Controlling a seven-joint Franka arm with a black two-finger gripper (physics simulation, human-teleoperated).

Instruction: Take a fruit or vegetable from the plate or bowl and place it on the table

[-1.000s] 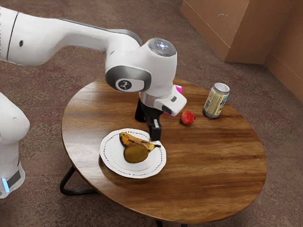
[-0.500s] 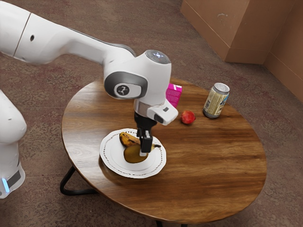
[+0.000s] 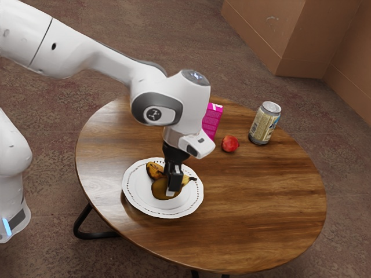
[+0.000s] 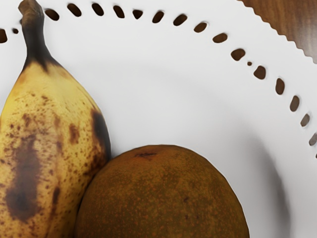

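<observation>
My gripper [image 3: 172,186] is low over the white plate [image 3: 135,196] in the exterior view, in front of part of the round brown-green fruit [image 3: 159,190]. Whether it holds that fruit cannot be made out. A spotted yellow banana [image 3: 154,169] lies on the plate beside the fruit, its middle hidden by my hand. Large at the wrist view's lower edge is the brown fruit [image 4: 163,198], right by the banana [image 4: 47,144], with the plate [image 4: 173,79] under both.
A red apple-like fruit [image 3: 229,144], a pink box [image 3: 212,120] behind my hand and a can [image 3: 265,123] stand on the round wooden table [image 3: 261,197], toward its far side. Brown blocks or walls [image 3: 295,40] rise beyond the table.
My hand has come down and toward the exterior view's left, from beside the plate to the brown fruit. The pink box has come into fuller view behind it.
</observation>
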